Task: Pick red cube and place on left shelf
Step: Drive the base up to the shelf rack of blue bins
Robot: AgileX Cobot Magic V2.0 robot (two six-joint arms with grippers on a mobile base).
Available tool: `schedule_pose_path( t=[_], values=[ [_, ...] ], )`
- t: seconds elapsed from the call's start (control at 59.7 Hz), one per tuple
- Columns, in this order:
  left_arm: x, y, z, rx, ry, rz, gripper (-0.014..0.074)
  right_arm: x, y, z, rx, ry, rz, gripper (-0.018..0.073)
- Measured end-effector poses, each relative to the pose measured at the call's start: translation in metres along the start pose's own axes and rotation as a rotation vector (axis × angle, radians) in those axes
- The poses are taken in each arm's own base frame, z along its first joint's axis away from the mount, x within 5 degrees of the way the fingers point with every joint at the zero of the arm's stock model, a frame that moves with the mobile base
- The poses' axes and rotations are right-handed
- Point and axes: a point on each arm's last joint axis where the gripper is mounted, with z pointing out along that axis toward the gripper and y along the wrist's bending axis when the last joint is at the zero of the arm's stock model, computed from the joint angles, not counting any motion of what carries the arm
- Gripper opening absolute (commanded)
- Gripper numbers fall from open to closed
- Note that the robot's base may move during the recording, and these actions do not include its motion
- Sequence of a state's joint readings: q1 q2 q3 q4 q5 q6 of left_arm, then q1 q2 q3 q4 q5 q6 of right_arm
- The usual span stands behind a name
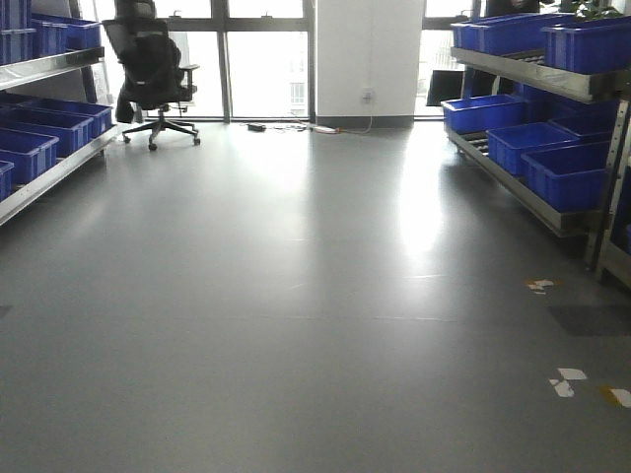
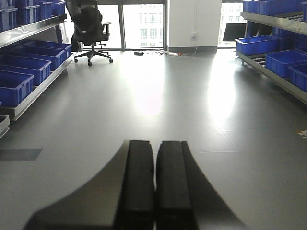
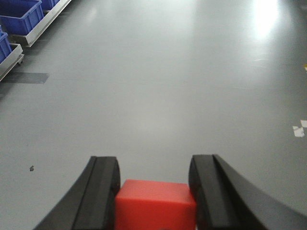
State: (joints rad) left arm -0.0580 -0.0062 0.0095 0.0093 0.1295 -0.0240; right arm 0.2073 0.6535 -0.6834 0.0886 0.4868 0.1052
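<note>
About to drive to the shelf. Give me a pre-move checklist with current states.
1. Cube held in right gripper: ok, both fingers touch its sides.
2. Grip firm enough for travel: cannot tell.
3. Left gripper shut and holding nothing: ok.
4. Floor ahead free of obstacles: ok in the front view.
5. Left shelf in sight: ok.
6. Free spot on it among the bins: cannot tell.
</note>
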Motion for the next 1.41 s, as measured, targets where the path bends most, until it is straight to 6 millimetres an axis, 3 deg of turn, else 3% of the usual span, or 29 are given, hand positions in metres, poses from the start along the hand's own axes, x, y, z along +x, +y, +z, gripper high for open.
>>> schedule_pose_path(
  t=[1.407],
  values=[
    [0.0, 0.0, 0.0, 0.0, 0.0, 0.0, 0.0102, 0.0, 0.0, 0.0, 0.0, 0.0, 0.0, 0.0057]
  ],
)
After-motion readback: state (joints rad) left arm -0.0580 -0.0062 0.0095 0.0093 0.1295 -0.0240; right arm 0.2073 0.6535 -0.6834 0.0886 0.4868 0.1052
